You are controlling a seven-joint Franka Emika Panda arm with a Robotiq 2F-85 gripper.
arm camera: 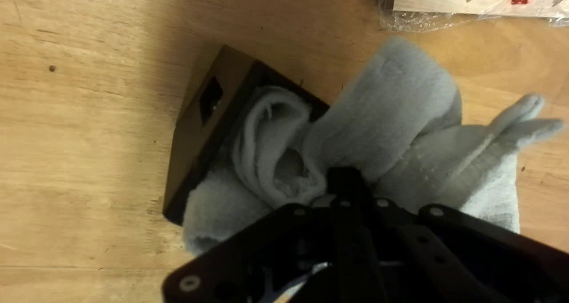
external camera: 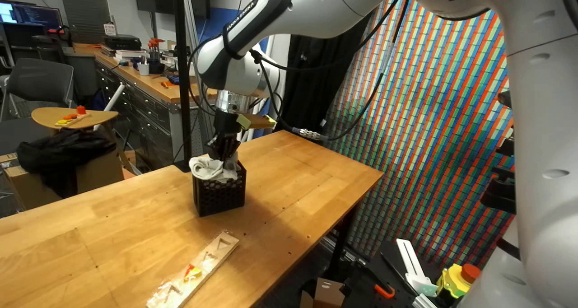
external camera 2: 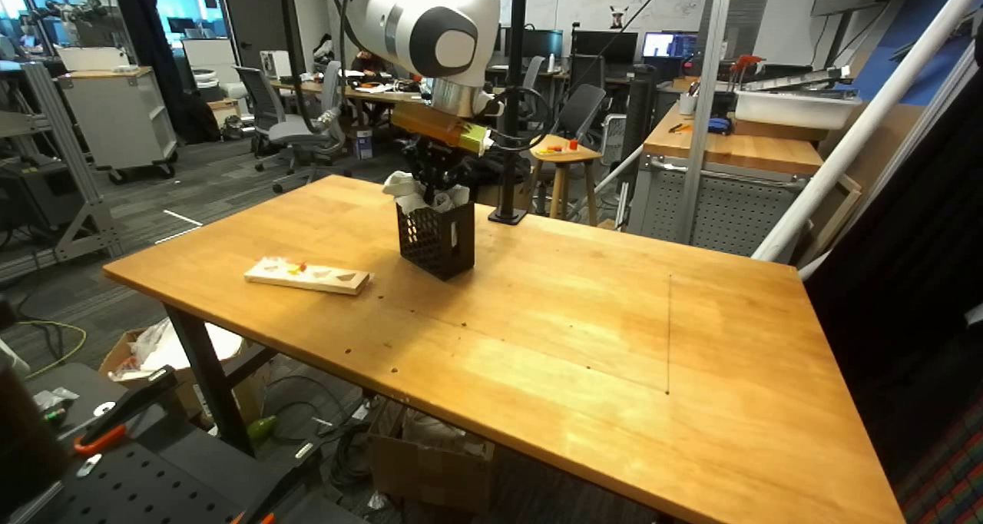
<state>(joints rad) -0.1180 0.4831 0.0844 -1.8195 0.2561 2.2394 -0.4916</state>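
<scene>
Cloth (arm camera: pixel 382 112): bunched in the mouth of the basket (external camera: pixel 220 194), bulging above its rim.
Gripper (arm camera: pixel 346 178): fingers clenched, tips down among the cloth folds; whether one is pinched cannot be told.
Loose flap (arm camera: pixel 498 143): between 2 and 3 o'clock from the fingertips, wrist view.
Puzzle board (arm camera: pixel 498 3): 1 o'clock, apart from the basket.
Basket footing: upright on the table (external camera 2: pixel 614 316).
Handling: apply force vertically; sideways load could tip the basket, and the flap could snag.
</scene>
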